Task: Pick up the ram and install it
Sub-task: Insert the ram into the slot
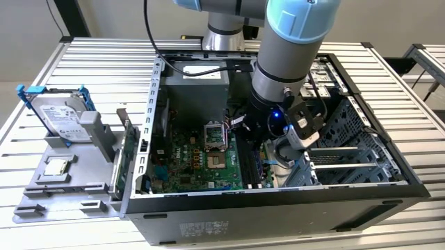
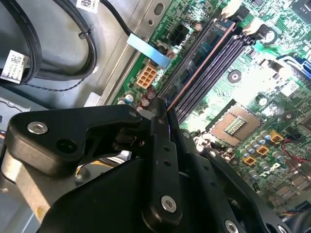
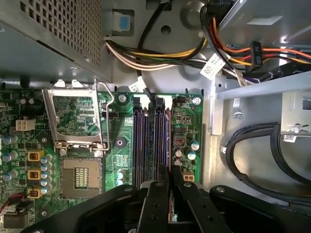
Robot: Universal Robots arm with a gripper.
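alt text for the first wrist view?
The gripper holds the ram upright over the memory slots on the motherboard. The open processor socket sits beside them.

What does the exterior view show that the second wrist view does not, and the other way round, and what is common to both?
From the exterior view: the slatted table, the hard drive in its blue bracket and the small pale processor chip, both on the grey holder at the exterior view's left, outside the computer case. From the second wrist view: the gripper shut, apparently, on the ram, which lies along the memory slots. Common to both: the green motherboard and its open processor socket.
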